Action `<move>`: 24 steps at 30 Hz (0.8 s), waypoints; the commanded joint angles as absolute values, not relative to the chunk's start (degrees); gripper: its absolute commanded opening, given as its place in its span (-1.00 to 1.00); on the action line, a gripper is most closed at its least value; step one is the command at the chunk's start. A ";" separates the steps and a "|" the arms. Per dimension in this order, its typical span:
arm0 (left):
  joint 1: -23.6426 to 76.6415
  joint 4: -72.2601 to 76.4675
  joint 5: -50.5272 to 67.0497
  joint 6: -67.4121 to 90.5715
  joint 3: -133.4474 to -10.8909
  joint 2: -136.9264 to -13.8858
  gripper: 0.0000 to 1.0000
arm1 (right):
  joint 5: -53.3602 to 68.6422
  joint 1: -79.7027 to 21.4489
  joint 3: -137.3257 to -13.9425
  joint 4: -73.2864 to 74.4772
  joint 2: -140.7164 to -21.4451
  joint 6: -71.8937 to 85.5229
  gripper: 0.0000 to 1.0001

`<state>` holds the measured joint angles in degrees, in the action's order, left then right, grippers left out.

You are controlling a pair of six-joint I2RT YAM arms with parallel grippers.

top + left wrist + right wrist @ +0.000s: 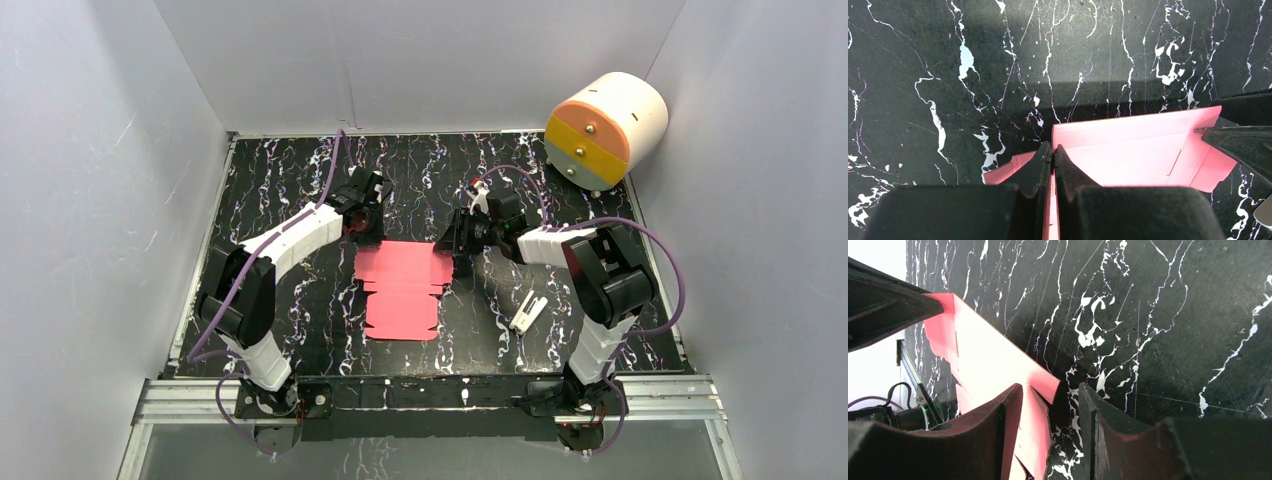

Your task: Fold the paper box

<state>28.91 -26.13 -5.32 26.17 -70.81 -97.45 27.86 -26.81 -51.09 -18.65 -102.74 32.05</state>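
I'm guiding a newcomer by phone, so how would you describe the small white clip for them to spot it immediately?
Start from the black, white-veined table, on its right half. Between the pink paper box and the right arm lies the small white clip. It is the only small white piece lying there; the white-and-orange cylinder in the far right corner is far bigger.

Pink-red paper box (pixel 402 290), black white-veined table (pixel 270 175), white-and-orange cylinder (pixel 610 125)
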 commanded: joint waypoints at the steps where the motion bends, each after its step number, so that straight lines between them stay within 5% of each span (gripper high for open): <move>1: 29.18 -26.06 -5.01 26.78 -70.49 -94.03 -1.00 | 31.90 -26.26 -50.61 -24.09 -103.43 32.79 0.02; 8: 29.18 -25.55 -4.49 27.02 -70.29 -94.30 -1.00 | 34.85 -26.19 -50.45 -26.71 -104.07 33.02 -0.25; 20: 29.18 -25.01 -3.68 27.16 -69.89 -94.44 -1.00 | 37.13 -26.18 -51.48 -29.61 -106.39 33.62 -0.43; 24: 29.19 -24.77 -3.58 27.16 -69.71 -94.86 -1.00 | 37.78 -26.18 -52.06 -29.61 -106.57 33.29 -0.66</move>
